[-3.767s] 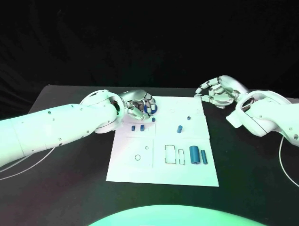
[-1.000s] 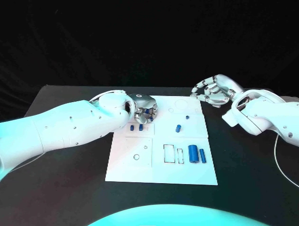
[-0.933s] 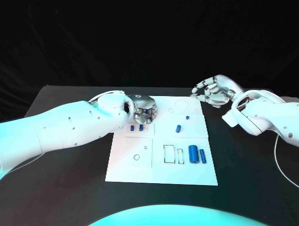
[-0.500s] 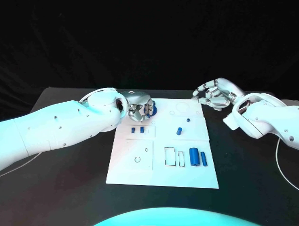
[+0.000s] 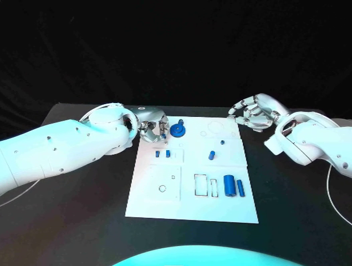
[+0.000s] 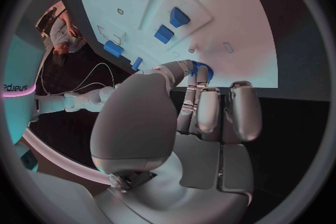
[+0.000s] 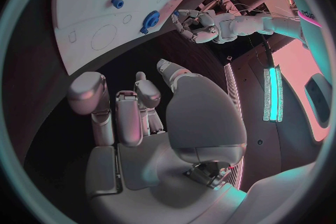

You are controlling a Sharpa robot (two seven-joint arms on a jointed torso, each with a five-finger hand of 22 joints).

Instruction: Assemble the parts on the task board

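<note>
The white task board (image 5: 192, 205) lies mid-table. At its far left corner a blue round part (image 5: 178, 131) with a short peg stands on the board. My left hand (image 5: 152, 130) sits just left of it, its fingertips close beside it. The right wrist view shows a small gap between that hand (image 7: 199, 25) and the part (image 7: 150, 18). Two small blue blocks (image 5: 162, 154), a short cylinder (image 5: 212, 155), a tiny piece (image 5: 221, 141), a thick cylinder (image 5: 229, 186) and a thin one (image 5: 240, 187) lie on the board. My right hand (image 5: 254, 112) hovers off the far right corner, loosely curled and holding nothing.
Outlined slots (image 5: 201, 184) and small holes (image 5: 161, 188) mark the board's near half. Black table (image 5: 80, 210) surrounds the board on every side. A cable (image 5: 340, 194) runs along the table by my right arm.
My left hand has drawn back to the left, still over the board's corner, and the blue round part now stands uncovered where the fingers were. The right hand has kept its place.
</note>
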